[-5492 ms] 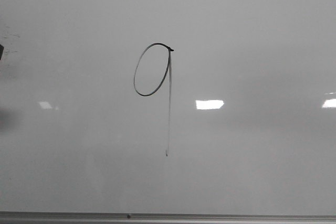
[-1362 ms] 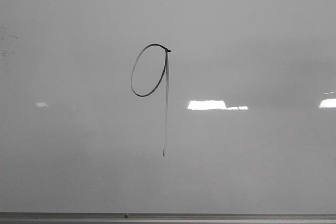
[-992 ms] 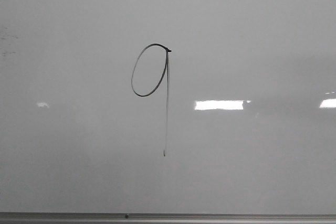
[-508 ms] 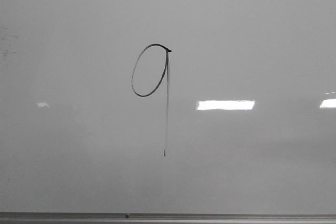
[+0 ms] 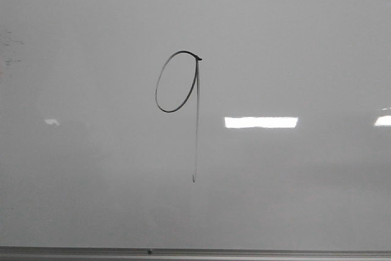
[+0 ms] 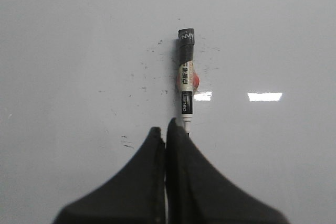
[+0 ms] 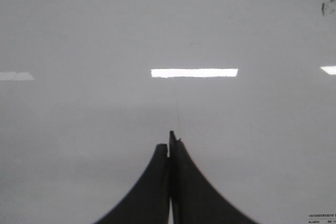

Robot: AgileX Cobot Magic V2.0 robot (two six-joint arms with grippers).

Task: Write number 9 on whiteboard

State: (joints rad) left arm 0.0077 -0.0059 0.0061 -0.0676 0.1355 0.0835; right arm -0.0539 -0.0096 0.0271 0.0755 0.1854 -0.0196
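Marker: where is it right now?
Left wrist view: the marker lies on the whiteboard just beyond the shut left gripper, released. Absent from the front view.

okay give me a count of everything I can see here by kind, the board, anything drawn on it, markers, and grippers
Whiteboard: 1
Drawn number 9: 1
Marker: 1, lying on the board
Grippers: 2, the left gripper and the right gripper, both shut with nothing between the fingers
Total: 5

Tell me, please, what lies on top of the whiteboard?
On the whiteboard: the drawn number 9 and, in the left wrist view, a marker. Beneath the marker is hidden.
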